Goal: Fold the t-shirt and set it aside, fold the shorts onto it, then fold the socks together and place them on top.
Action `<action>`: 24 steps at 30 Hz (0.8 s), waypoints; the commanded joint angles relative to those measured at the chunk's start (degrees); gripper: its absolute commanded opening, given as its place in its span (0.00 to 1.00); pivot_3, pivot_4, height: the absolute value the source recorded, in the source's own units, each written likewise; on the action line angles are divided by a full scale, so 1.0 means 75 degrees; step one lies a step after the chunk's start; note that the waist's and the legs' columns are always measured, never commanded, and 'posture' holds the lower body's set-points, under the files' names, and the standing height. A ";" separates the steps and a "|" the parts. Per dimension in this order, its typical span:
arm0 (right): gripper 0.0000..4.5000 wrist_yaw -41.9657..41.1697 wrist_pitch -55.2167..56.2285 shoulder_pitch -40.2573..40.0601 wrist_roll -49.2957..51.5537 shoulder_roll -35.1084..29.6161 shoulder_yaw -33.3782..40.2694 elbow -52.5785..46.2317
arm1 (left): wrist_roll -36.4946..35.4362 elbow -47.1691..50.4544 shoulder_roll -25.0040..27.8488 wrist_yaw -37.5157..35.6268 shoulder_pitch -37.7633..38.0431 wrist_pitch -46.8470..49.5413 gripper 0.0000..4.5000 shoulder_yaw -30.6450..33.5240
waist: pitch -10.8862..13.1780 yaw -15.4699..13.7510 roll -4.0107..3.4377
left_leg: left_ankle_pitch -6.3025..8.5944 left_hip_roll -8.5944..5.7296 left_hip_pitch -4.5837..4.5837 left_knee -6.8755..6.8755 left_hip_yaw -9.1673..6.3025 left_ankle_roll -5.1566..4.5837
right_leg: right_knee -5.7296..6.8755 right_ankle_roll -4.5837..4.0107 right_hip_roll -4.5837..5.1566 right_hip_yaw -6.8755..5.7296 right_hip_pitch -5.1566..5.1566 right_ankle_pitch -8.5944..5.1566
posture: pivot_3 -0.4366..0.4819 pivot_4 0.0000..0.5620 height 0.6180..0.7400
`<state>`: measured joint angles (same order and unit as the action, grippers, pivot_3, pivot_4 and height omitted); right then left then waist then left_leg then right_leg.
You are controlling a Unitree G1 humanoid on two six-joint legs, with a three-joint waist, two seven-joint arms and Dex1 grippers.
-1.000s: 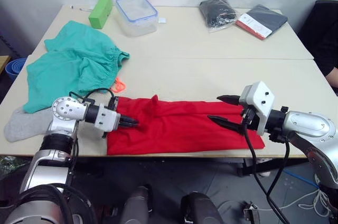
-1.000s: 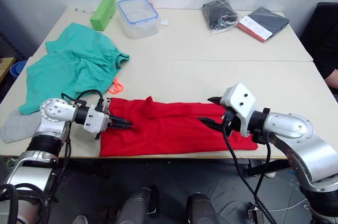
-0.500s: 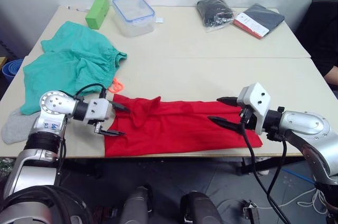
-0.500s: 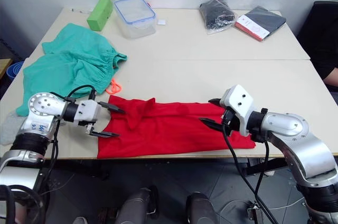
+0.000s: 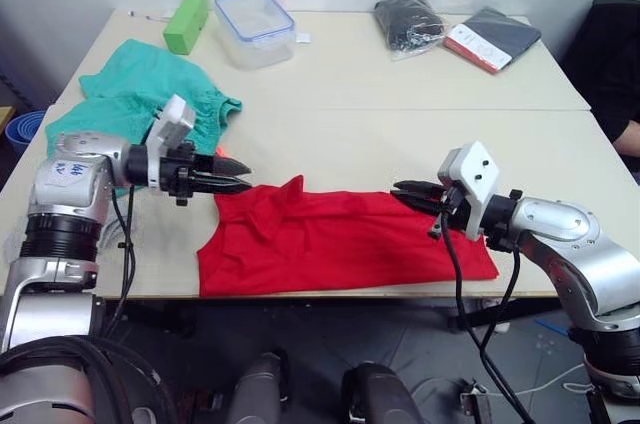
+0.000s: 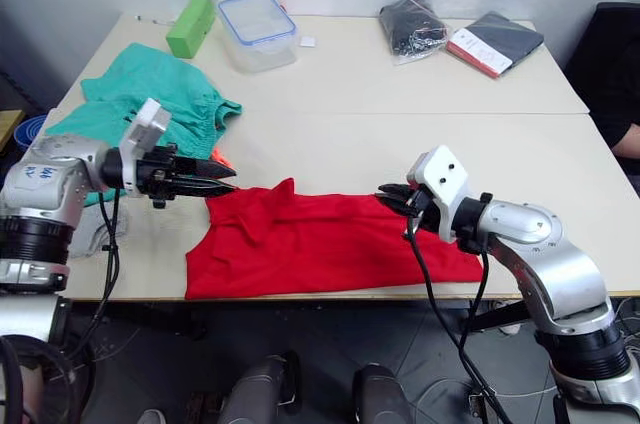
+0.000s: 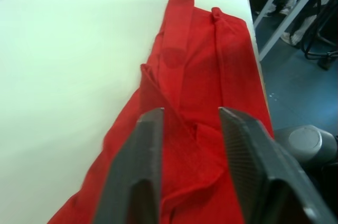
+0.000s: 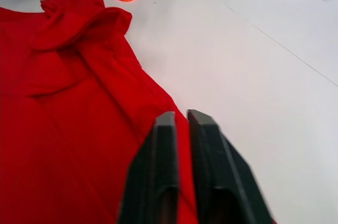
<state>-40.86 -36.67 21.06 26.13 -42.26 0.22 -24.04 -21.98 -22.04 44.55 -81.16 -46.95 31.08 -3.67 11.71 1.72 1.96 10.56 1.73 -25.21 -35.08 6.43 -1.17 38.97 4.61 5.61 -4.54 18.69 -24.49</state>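
On table: creased red t-shirt (image 5: 340, 239) | right gripper (image 5: 412, 192) jaws shut, empty, above its edge | left gripper (image 5: 228, 162) jaws apart

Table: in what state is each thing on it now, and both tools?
t-shirt: folded into a long strip, left end rumpled
shorts: spread out, not folded
plastic box: lid on
right tool: shut and empty above the t-shirt's far edge
left tool: at the t-shirt's far left corner

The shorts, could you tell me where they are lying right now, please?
In the left eye view the shorts lie spread on the table's far left part, beyond the left gripper, with the t-shirt nearer the front edge.
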 commanded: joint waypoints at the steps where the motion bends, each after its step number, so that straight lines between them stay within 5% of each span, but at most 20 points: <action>1: 0.00 -0.0034 0.0042 0.0072 -0.0070 -0.0039 0.0056 -0.0190 | 0.0524 0.0951 -0.0351 0.1039 0.0346 -0.0002 0.26 -0.0302 | 0.0000 -0.0018 -0.0001 | 0.0000 -0.0001 0.0002 0.0001 0.0000 0.0000 | -0.0001 0.0000 0.0001 0.0002 -0.0001 0.0000 | 0.48 0.27 1.00; 3: 0.00 -0.0013 0.0019 0.0016 -0.0087 -0.0023 0.0059 -0.0286 | 0.1012 0.1168 -0.0650 0.2054 0.0433 0.0059 0.26 -0.0391 | 0.0000 -0.0024 0.0000 | 0.0000 -0.0001 0.0003 -0.0002 -0.0001 0.0000 | -0.0002 0.0000 0.0002 0.0004 -0.0005 0.0000 | 0.48 0.27 1.00; 6: 0.00 0.0013 -0.0001 -0.0139 -0.0093 -0.0012 0.0049 -0.0466 | 0.0988 0.1862 -0.0937 0.2791 0.0534 0.0739 0.39 -0.0277 | 0.0001 -0.0033 0.0002 | 0.0000 -0.0002 -0.0004 -0.0006 -0.0003 -0.0002 | -0.0002 0.0001 0.0002 0.0004 -0.0003 0.0000 | 0.48 0.27 1.00; 14: 0.00 0.0043 -0.0069 -0.0305 -0.0085 0.0038 0.0104 -0.0632 | 0.1360 0.2947 -0.1173 0.4222 0.0563 0.1901 0.95 -0.0492 | 0.0001 -0.0019 0.0001 | -0.0001 0.0000 0.0001 0.0000 -0.0005 0.0001 | -0.0007 0.0000 -0.0003 0.0003 -0.0006 0.0000 | 0.48 0.27 1.00; 24: 0.00 0.0089 -0.0067 -0.0301 -0.0098 0.0132 0.0085 -0.0564 | 0.1658 0.3054 -0.1335 0.4835 0.0488 0.2222 0.95 -0.0930 | 0.0001 -0.0046 0.0002 | -0.0002 -0.0002 0.0000 0.0002 -0.0004 0.0003 | -0.0013 0.0001 -0.0002 0.0004 -0.0007 0.0000 | 0.48 0.27 1.00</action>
<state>-40.51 -37.60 18.89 25.25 -41.59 0.13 -26.76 -10.39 -0.45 34.66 -45.54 -42.17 48.49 -10.42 11.72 1.37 1.97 10.55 1.71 -25.20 -35.06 6.40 -1.15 38.86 4.62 5.60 -4.51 18.63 -24.48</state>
